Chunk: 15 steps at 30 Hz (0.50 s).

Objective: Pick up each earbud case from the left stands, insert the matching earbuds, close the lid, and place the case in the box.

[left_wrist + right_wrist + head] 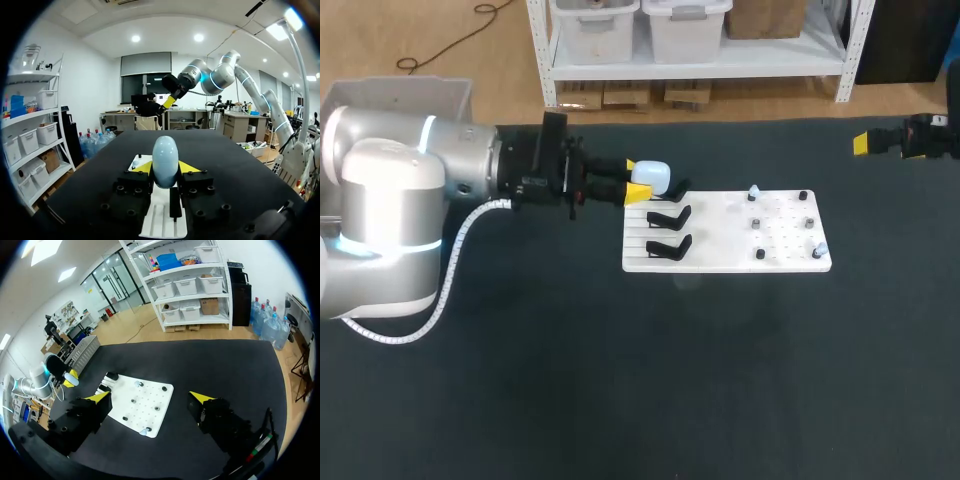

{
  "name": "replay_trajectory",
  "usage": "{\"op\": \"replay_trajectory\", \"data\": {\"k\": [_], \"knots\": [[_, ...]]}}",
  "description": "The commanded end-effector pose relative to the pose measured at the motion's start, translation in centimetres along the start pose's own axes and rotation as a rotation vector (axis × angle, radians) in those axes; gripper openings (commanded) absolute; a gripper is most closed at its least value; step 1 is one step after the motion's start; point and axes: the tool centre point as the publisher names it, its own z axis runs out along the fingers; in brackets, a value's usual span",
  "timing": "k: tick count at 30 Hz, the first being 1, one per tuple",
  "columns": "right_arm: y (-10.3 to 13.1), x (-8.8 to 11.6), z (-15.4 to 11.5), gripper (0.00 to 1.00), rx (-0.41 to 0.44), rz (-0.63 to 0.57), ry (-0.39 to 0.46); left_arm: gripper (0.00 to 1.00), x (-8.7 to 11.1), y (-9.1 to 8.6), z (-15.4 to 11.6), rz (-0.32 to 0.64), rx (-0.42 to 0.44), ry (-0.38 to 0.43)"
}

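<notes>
Pinching the case [165, 159] between its tips, the left gripper [636, 179] has the board [720, 242] just ahead; the right gripper [150, 397] is spread wide.

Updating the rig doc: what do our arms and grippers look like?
Left arm: rounded silver-white housings, glowing light-blue ring, black wrist block, white spiral-wrapped cable looping underneath. Right arm looks the same: silver links, blue rings. Left gripper and right gripper: black bolted bodies, two black fingers with bright yellow wedge tips.
</notes>
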Motion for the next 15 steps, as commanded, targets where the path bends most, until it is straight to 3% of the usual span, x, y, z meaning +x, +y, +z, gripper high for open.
{"op": "replay_trajectory", "data": {"k": [1, 8, 15], "knots": [[0.0, 0.0, 0.0, 1.00, 0.000, 0.000, 0.000, 0.00, 0.0, -0.2, 0.0, 0.002, -0.007, -0.002], [1.2, 0.0, -0.1, 1.00, -0.023, -0.022, -0.004, 0.00, -0.4, -0.6, 1.3, 0.005, 0.028, -0.039], [5.2, 1.1, -0.7, 1.00, -0.058, -0.066, 0.014, 0.00, -0.3, -1.1, 1.7, -0.013, 0.047, -0.061]]}}
